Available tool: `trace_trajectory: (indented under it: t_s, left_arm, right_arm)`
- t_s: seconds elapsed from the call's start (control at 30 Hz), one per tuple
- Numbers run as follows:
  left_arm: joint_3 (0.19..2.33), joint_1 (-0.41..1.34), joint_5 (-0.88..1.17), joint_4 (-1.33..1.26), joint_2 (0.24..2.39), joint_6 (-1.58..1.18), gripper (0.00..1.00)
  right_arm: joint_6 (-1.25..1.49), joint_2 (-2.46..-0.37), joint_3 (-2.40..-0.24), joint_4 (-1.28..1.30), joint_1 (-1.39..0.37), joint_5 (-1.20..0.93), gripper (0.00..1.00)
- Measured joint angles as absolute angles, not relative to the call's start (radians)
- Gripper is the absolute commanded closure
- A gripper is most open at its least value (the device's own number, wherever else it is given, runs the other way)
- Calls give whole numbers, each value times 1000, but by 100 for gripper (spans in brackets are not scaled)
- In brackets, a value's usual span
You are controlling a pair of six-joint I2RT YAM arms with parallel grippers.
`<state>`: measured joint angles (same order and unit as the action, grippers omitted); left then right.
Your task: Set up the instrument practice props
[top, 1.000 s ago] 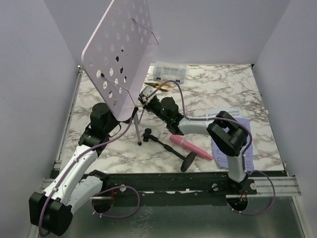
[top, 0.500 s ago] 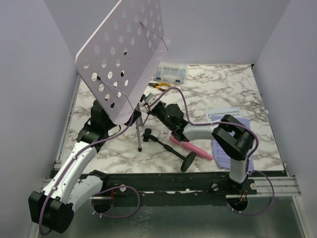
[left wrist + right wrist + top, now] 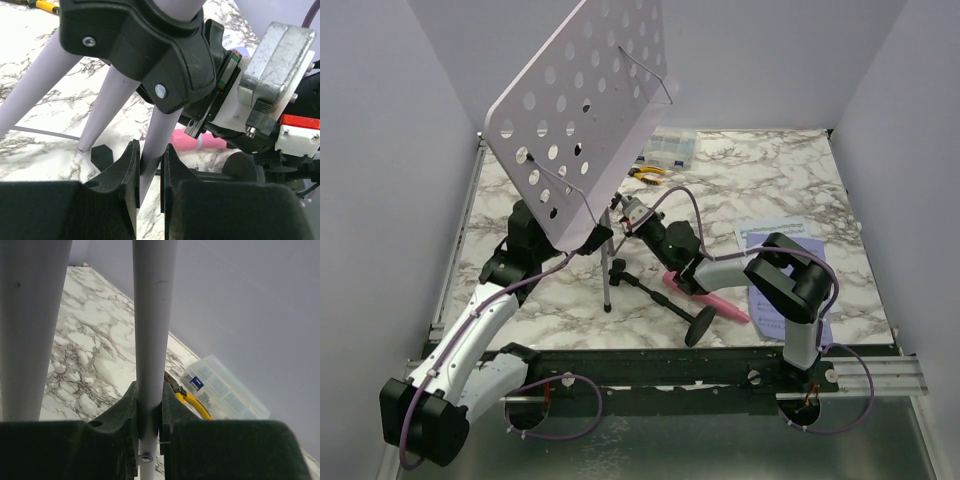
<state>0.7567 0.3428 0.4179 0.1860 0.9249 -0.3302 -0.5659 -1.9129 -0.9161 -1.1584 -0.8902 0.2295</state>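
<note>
The lilac perforated music-stand plate (image 3: 585, 105) is held tilted above the table's left half on its tripod. One lilac tripod leg (image 3: 607, 278) reaches down to the marble. My left gripper (image 3: 150, 151) is shut on a lilac leg (image 3: 159, 131) just below the black tripod hub (image 3: 145, 55). My right gripper (image 3: 148, 392) is shut on another lilac leg (image 3: 152, 315) and shows under the plate's lower edge (image 3: 624, 208). The pink toy microphone (image 3: 708, 297) lies on its side with its black round base (image 3: 700, 326). The sheet-music pages (image 3: 772, 233) lie at the right, partly under my right arm.
A clear plastic compartment box (image 3: 668, 146) and yellow-handled pliers (image 3: 646, 172) lie at the back, behind the stand. Lilac walls close in the table on three sides. A black rail (image 3: 650, 362) runs along the near edge.
The plate has swung to the right and the stand has come more upright. Both arms moved with it. The right gripper's jaws stayed shut on the leg.
</note>
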Motion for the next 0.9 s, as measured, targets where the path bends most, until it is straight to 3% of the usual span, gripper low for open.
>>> trace_trajectory:
  t_s: [0.57,0.9]
  left_arm:
    - [622,376,347,56,855,-673,100]
    - [610,395,294,26,862,-725,100]
  right_arm:
    - [-568,-1903,-854,-1224,-878,181,100]
    - [-549,-1903,-833,-1248,-890,251,100]
